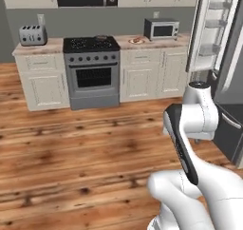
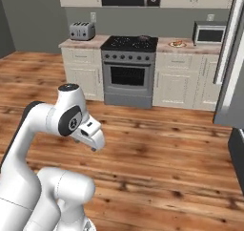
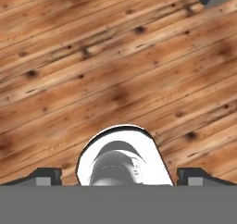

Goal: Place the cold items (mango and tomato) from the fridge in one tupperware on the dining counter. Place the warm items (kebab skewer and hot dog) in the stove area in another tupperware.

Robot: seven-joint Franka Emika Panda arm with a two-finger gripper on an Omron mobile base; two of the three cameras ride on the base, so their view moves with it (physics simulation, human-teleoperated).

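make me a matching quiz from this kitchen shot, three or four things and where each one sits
Things:
1. toaster
2. countertop microwave
3. fridge
4. stove

Places, in the left base view:
A. far right, door open
B. counter at the left end
C. between the cream cabinets
D. counter right of the stove

Pairs: 1-B, 2-D, 3-A, 4-C

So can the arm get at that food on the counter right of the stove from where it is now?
Probably not. The food sits on the counter beside the stove, across a wide stretch of wood floor from the folded arm. The open gripper points down at the floor. Nothing blocks the way; the base would likely have to drive closer.
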